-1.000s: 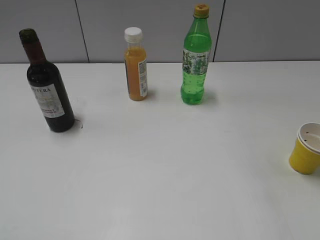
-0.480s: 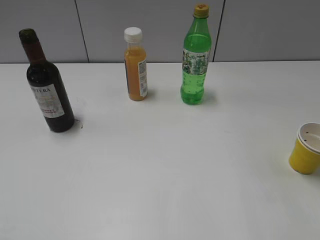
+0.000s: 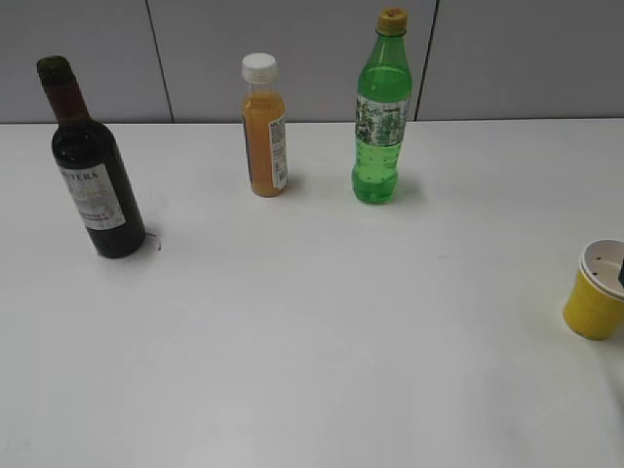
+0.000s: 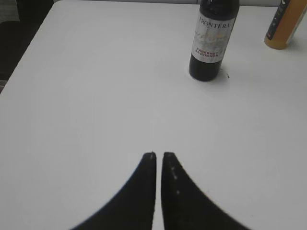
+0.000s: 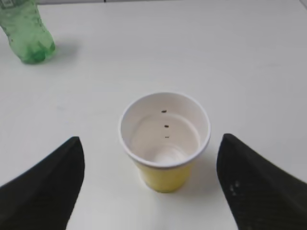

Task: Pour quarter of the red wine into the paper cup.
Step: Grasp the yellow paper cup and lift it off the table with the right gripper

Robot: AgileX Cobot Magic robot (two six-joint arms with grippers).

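White table fills near ground; grey panelled wall with dark vertical seams runs behind, far side.

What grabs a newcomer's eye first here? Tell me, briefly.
Three upright bottles across the back of the white table: the red wine at left, an orange juice bottle and a green soda bottle midway. At the far right stands the paper cup, empty, framed by the open right gripper.
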